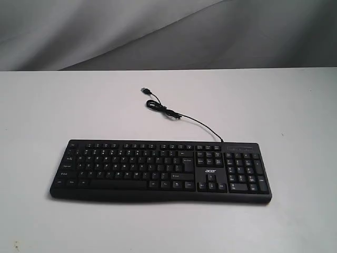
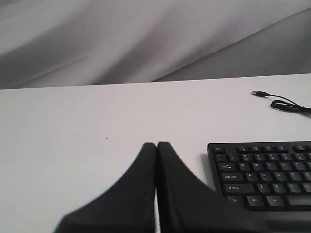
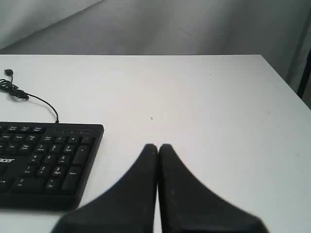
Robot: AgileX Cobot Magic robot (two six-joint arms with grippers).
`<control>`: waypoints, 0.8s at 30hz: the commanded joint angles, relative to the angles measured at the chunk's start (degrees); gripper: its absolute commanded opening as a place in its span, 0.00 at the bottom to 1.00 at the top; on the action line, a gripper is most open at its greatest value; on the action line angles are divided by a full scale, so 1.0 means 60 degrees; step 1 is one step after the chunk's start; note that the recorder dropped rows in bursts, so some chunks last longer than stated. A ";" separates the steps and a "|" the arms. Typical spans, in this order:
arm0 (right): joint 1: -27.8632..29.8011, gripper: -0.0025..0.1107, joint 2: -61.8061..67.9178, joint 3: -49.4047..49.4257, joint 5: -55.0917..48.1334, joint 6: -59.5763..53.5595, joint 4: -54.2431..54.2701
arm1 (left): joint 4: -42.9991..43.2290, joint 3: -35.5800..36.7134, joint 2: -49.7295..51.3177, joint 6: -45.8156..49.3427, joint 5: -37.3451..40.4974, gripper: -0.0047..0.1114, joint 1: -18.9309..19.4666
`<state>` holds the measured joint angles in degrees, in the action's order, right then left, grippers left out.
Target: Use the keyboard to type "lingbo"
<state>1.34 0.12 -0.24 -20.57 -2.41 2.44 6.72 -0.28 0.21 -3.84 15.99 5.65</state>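
On the desk [image 1: 52, 105], the keyboard [image 1: 160, 171] lies flat, cable [image 1: 179, 116] trailing behind it. Left gripper [image 2: 156, 145] and right gripper [image 3: 158, 146], each pressed together, sit off its 2 ends; all 6 letters apparently remain.

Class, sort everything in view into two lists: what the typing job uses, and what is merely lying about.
Used: wide black plastic keyboard with white legends; left gripper, shut; right gripper, shut.
Lying about: thin black USB cable, plug loose on the white table; grey cloth backdrop.
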 commanded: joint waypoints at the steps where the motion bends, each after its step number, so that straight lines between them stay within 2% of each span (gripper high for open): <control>1: -0.0027 0.02 -0.0020 0.0039 0.0166 -0.0025 0.0024 | -0.0001 0.0046 -0.0035 -0.0020 -0.0121 0.04 0.0010; 6: -0.0027 0.02 -0.0020 0.0039 0.0400 -0.0066 -0.0133 | -0.0001 0.0046 -0.0035 -0.0020 -0.0121 0.04 0.0010; 10: -0.0027 0.02 -0.0020 0.0039 0.3273 -0.0047 0.0097 | -0.0001 0.0046 -0.0035 -0.0020 -0.0121 0.04 0.0010; 17: -0.0027 0.02 -0.0020 0.0039 0.4439 -0.0047 0.0097 | -0.0001 0.0046 -0.0035 -0.0020 -0.0121 0.04 0.0010; 24: -0.0042 0.02 -0.0020 0.0039 0.6992 0.0642 0.0388 | -0.0001 0.0046 -0.0035 -0.0020 -0.0121 0.04 0.0010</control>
<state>1.34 0.12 -0.16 15.19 -1.26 3.28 6.72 -0.28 0.21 -3.84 15.99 5.65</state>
